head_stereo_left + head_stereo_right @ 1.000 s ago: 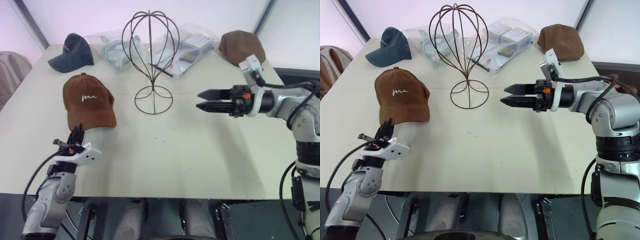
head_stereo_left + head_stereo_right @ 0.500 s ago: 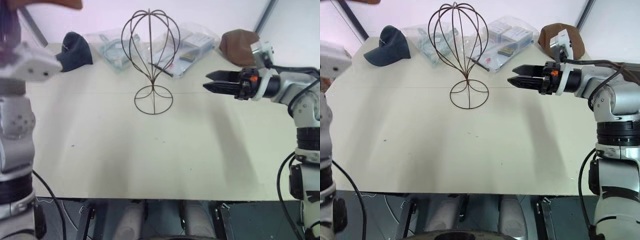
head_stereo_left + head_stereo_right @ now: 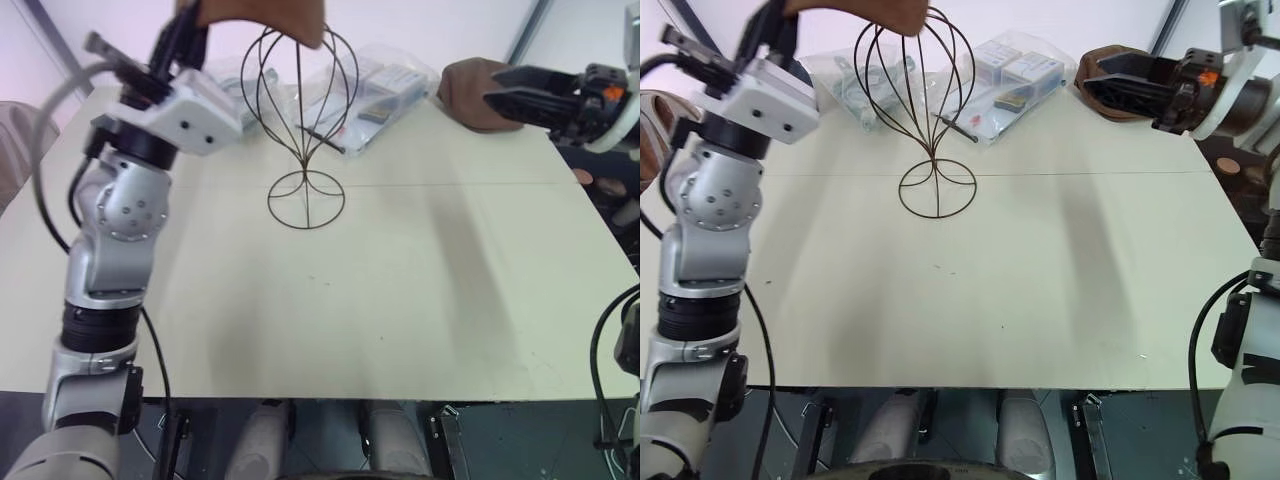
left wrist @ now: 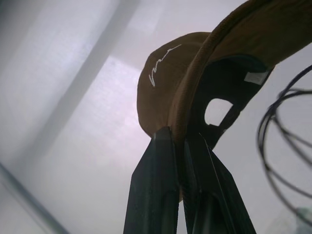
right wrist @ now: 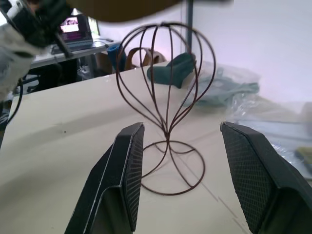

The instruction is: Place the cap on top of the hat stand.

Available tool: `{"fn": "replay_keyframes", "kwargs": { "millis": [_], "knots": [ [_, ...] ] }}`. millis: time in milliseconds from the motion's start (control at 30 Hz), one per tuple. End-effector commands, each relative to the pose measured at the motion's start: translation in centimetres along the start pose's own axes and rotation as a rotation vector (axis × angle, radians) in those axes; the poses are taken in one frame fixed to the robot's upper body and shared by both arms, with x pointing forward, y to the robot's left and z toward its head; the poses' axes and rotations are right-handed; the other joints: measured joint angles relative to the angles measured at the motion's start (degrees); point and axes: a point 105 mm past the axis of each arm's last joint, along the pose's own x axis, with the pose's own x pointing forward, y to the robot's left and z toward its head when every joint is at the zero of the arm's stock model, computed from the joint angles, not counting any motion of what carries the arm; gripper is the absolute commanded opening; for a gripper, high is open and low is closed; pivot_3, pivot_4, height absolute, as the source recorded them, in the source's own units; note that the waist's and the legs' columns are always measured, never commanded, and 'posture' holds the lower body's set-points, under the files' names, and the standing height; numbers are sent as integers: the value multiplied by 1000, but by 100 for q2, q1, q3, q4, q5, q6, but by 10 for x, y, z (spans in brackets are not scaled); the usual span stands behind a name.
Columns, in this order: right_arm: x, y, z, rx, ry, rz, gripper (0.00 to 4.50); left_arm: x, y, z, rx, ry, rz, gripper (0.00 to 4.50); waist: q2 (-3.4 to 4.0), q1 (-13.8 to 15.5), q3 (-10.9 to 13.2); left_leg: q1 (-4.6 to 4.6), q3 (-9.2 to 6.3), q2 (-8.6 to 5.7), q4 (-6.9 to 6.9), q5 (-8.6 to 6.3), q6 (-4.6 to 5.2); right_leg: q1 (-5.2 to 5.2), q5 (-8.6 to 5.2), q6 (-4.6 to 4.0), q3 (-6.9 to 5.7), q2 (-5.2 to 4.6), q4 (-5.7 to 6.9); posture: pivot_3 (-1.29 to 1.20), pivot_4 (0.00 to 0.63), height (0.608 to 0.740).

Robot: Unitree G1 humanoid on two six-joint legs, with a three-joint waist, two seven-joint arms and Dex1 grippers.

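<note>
**Cap lifted off the desk, now up beside the stand's crown**

A second ago the rust-brown suede baseball cap with white script embroidery (image 4: 195,73) sat on the desk at near left, left gripper (image 4: 181,141) just at its brim. Now it's airborne: fingers clamped shut on the cap's edge near the brim, cap hanging at the top of the head views, touching or just short of the top of the tall dark wire hat stand with the egg-shaped cage (image 3: 303,120). Can't tell contact; the cap is cropped at the frame edge. Pick is done, what's left is centring and lowering over the cage.

Right gripper (image 5: 185,170) has pulled back and up toward the far right desk corner, fingers partly open, holding nothing, pointing at the stand from the side. It sits in front of the plain brown flat cap (image 3: 470,90).

Room:
- Pale desk (image 3: 400,300) bare in front and to both sides of the stand's ring base.
- Clear plastic bags of parts (image 3: 380,85) close behind the stand, near the far edge; don't overshoot backward.
- Stand is light wire; a sideways nudge from the cap could tip it.
</note>
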Motion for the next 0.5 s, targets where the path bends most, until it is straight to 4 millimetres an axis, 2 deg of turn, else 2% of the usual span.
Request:
{"fn": "replay_keyframes", "kwargs": {
  "millis": [33, 200, 500],
  "knots": [
    [-7, 3, 11, -39, -25, -10, 2551, 1, 7, 26, -54, -78, 43, 41, 0, -4, 0, 0, 0, 0, 2, 0, 0, 0, 1, 1, 1, 0, 0, 0, 150, 740],
    [-7, 3, 7, -28, -26, -11, 2551, -4, 1, 38, -74, -84, 42, 41, 0, 4, 0, 0, 5, -1, 4, 0, 0, 1, 3, 5, 7, 0, 0, 0, 150, 740],
    [1, 1, 0, -4, -30, -3, 2551, -29, -7, 26, -45, 29, 44, 41, 0, 26, 0, 4, 10, -1, 8, 1, 1, 2, 4, 5, 13, 0, 2, 0, 150, 740]
  ]
}}
